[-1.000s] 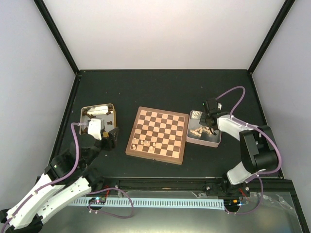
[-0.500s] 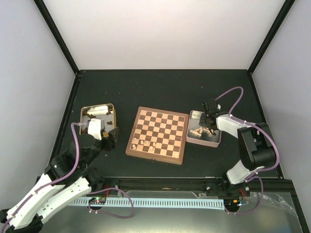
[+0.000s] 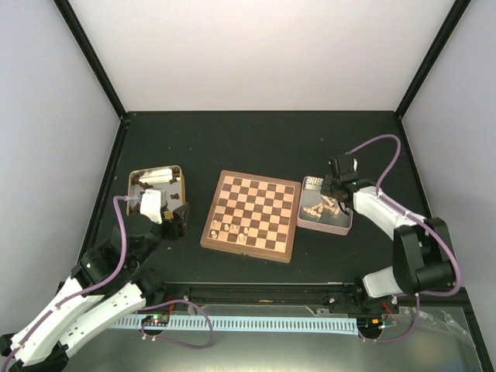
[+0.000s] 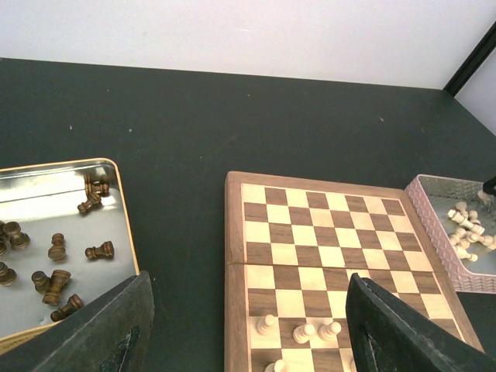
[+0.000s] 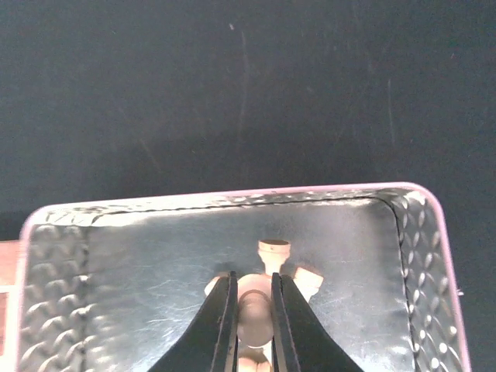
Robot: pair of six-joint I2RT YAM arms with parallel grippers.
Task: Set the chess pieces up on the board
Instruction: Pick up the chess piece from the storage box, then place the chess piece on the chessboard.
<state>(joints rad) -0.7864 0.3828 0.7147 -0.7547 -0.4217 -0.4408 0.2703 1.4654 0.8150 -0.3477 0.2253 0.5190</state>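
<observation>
**Operator:** What is the state of the fingers?

**Technician:** The right fingers (image 5: 221, 325) are closed on one pale piece (image 5: 254, 319) inside the pink tin (image 5: 62, 256), just right of the board (image 3: 256, 198). The left fingers (image 4: 101, 333) stand open and hold nothing. They hang over the bench (image 3: 256, 139) between the gold tin (image 4: 46, 201) and the board's near left corner.

**Operator:** Where are the other pieces?

**Technician:** A few pale men (image 4: 310, 332) stand on the near left squares. Spare pale men (image 5: 273, 248) lie in the pink tin, just beside the held piece. Dark men (image 4: 58, 246) lie loose in the gold tin.

**Operator:** What can go wrong from here?

**Technician:** There are four likely faults.
1. Slip. The piece is small and rounded, and which part is pinched cannot be told. It may pivot or drop on the lift.
2. Drag. A neighbour close to the held piece may catch on it and be pulled up or flicked out of the tin.
3. Snag. A low path left toward the board would meet the tin wall and shove the tin against the board.
4. Topple. A piece held tilted would fall on release and may knock over the standing men.

**Operator:** What prevents these faults?

**Technician:** Lift straight up, clear the wall, then check that the piece is upright before release.
</observation>
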